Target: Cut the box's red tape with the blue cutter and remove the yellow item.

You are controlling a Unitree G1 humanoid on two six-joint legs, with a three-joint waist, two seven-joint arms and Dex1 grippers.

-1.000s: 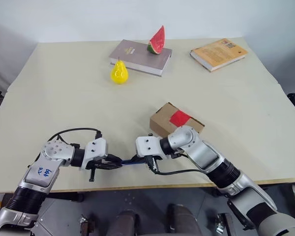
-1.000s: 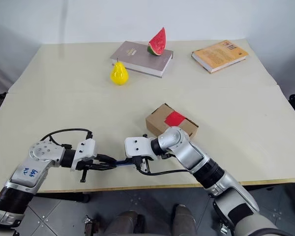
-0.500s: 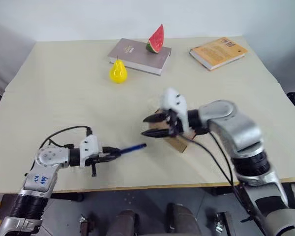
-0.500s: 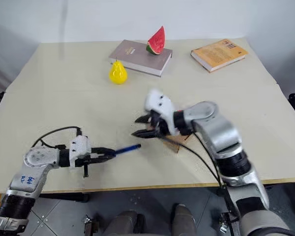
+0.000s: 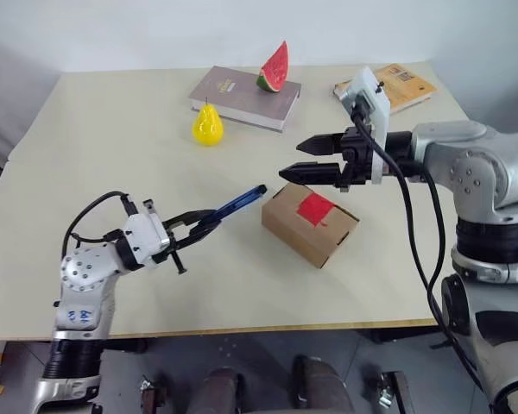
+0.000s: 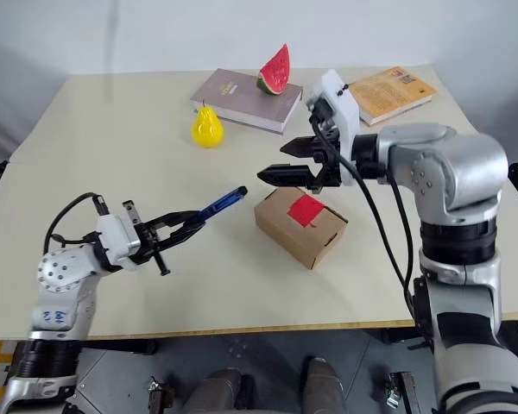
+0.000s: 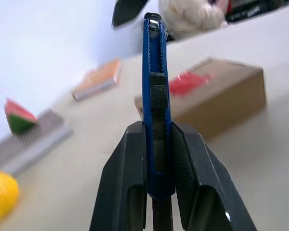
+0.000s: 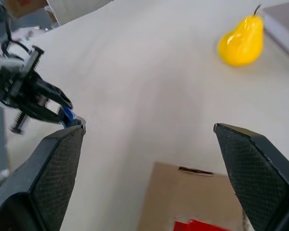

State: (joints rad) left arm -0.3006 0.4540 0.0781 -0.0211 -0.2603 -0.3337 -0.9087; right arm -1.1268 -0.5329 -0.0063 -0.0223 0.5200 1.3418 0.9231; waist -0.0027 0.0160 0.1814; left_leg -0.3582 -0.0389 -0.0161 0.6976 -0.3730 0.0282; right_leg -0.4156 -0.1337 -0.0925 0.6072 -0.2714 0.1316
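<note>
Matt brown cardboard box [image 5: 309, 225] with glossy red tape [image 5: 315, 208]; smooth blue plastic cutter [image 5: 236, 203]; glossy yellow pear [image 5: 207, 126]; matt cream table [image 5: 112, 155].

Lab-style test setup: bare cream table [image 5: 112, 172] against plain white wall [image 5: 155, 30]; staged props far side, books [image 5: 244, 97], plastic pear [image 5: 207, 126], watermelon slice [image 5: 274, 71].
</note>
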